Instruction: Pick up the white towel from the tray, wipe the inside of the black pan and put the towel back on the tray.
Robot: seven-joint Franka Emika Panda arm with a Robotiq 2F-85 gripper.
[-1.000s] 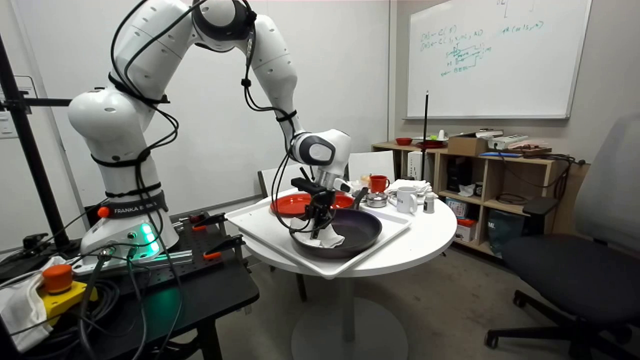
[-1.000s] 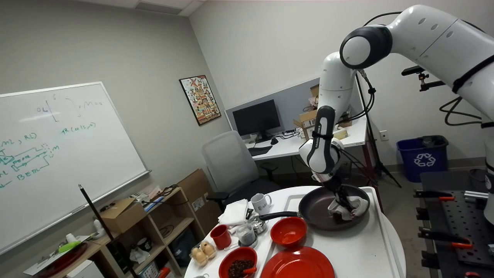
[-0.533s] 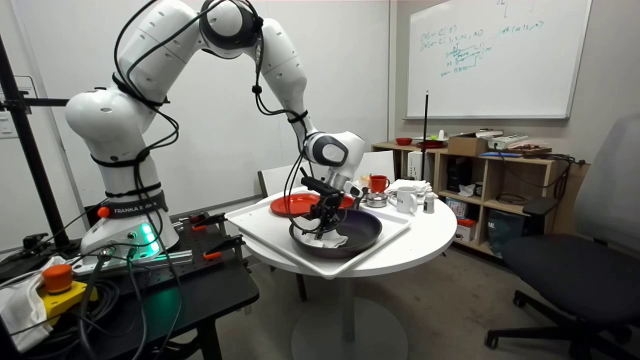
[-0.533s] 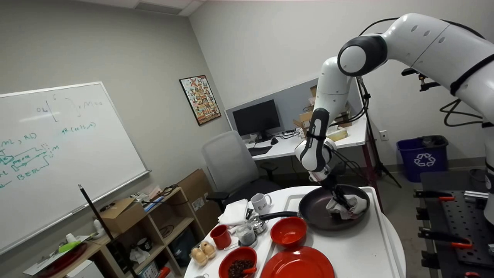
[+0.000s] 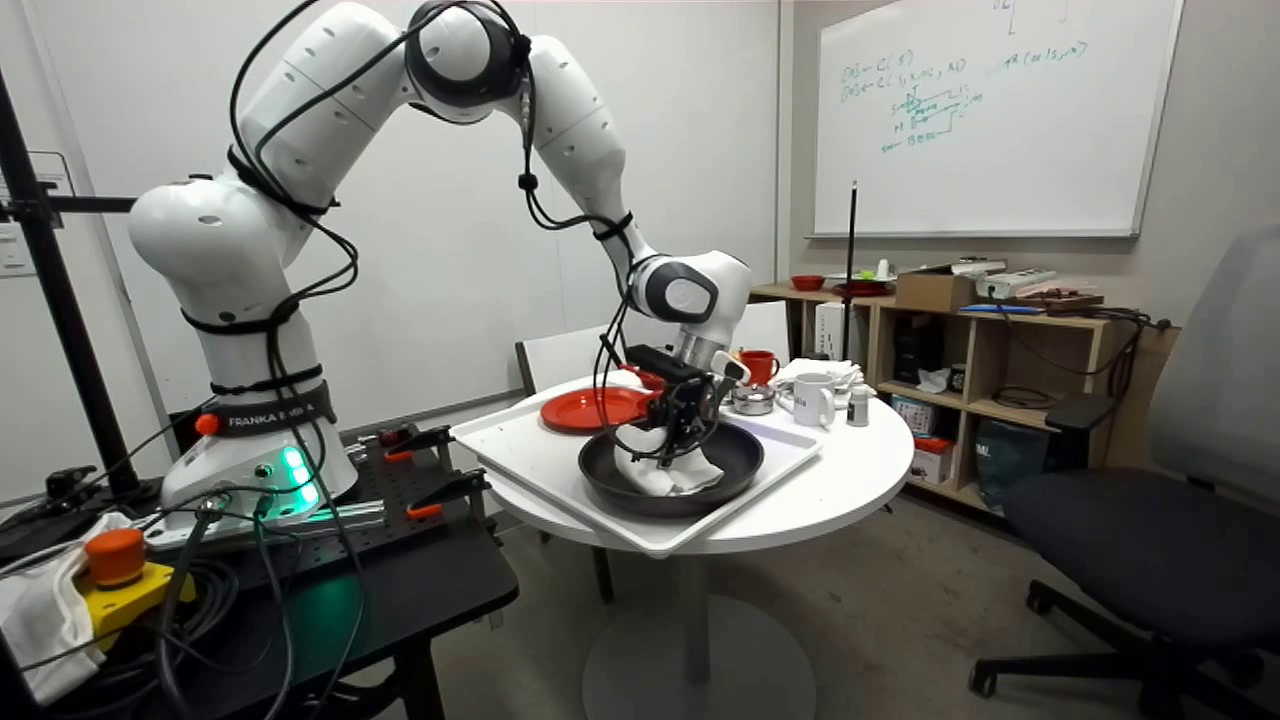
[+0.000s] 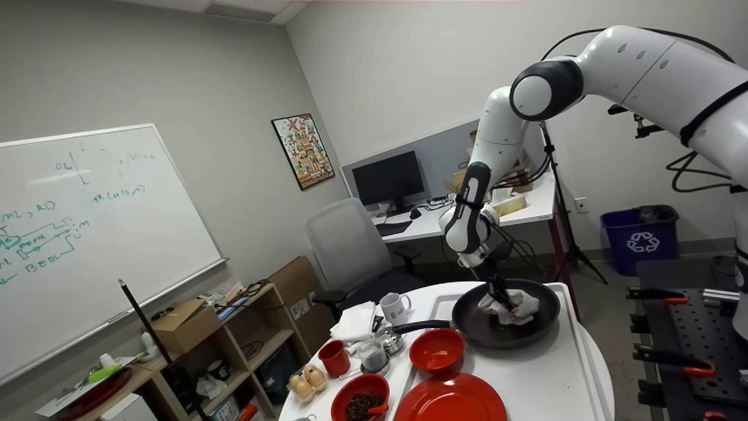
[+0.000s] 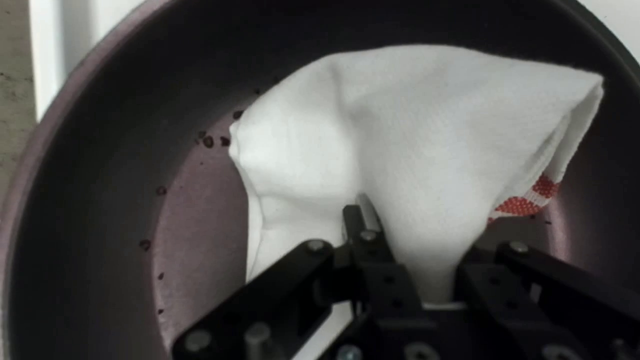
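Note:
The white towel (image 7: pixel 425 120) has a red-striped corner and lies bunched inside the black pan (image 7: pixel 195 240). In both exterior views the towel (image 5: pixel 655 474) (image 6: pixel 524 305) is against the pan's inside (image 5: pixel 742 462) (image 6: pixel 474 318). My gripper (image 7: pixel 420 250) is shut on the towel, with a fold of it between the fingers; the right fingertip is hidden by cloth. The gripper (image 5: pixel 676 455) (image 6: pixel 506 303) points down into the pan. Dark crumbs (image 7: pixel 208 142) lie on the pan floor left of the towel. The pan stands on the white tray (image 5: pixel 520 442) (image 6: pixel 546 383).
A red plate (image 5: pixel 588 410) (image 6: pixel 450 403) and a red bowl (image 6: pixel 437 352) stand close to the pan. The pan handle (image 6: pixel 422 326) points toward a white mug (image 6: pixel 395 309), folded white cloths (image 6: pixel 354 323), a red mug (image 6: pixel 334 358) and eggs (image 6: pixel 308 383) on the round table.
My gripper has dragged the towel across the pan, to the right in an exterior view and to the left, toward the handle side, in an exterior view. The pan has stayed put.

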